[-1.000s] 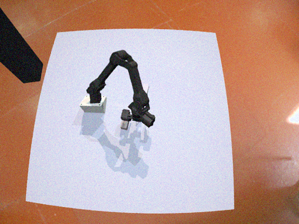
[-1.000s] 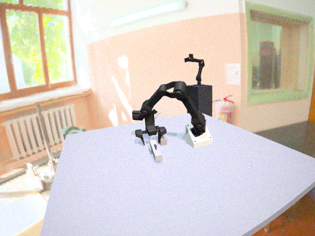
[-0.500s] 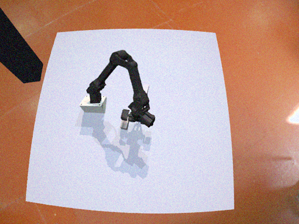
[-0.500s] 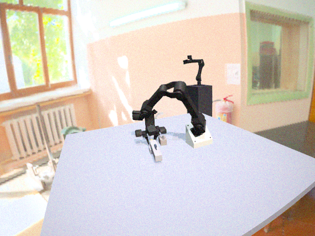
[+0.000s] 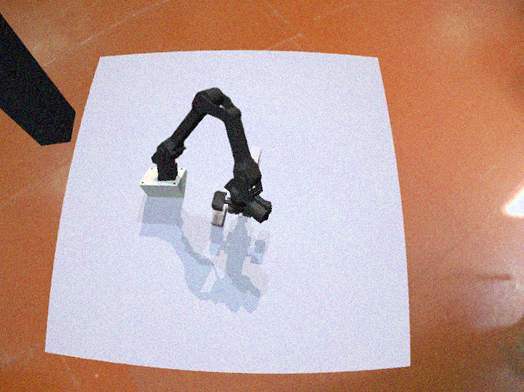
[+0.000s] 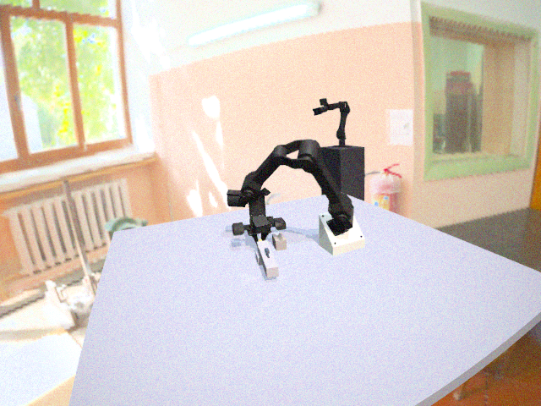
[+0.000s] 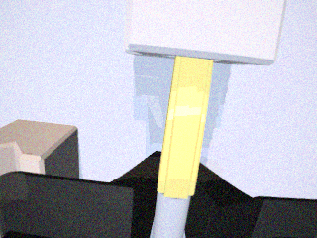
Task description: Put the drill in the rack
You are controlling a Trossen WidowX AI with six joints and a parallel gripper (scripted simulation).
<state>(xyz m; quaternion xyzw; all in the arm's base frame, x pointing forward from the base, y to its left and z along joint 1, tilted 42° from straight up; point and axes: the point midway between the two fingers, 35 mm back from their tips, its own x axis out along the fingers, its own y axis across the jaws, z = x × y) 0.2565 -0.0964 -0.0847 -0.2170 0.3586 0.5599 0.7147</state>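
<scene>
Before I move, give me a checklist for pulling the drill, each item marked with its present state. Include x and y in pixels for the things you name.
1. Gripper (image 5: pixel 244 209) (image 6: pixel 261 238) (image 7: pixel 170 160) shut on the drill (image 7: pixel 189 124): ok.
2. Key, perhaps the dark piece (image 6: pixel 267 252) in the slot, pressed down: cannot tell.
3. Drill out of the white housing (image 5: pixel 257 153) (image 6: pixel 271 270) (image 7: pixel 203 30): not ok, its yellow part still meets the end face.
4. Notched block (image 5: pixel 217 218) (image 6: pixel 280 243) (image 7: pixel 42 134), likely the rack, standing separate from the drill: ok.
5. Drill freed to slide: cannot tell.

Black arm arched high at its elbow, forearm sloping down, gripper (image 5: pixel 244 211) (image 6: pixel 261 238) (image 7: pixel 170 160) pointing downward, fingers nearly together, apparently clamped on something slim, though their tips are hard to make out
</scene>
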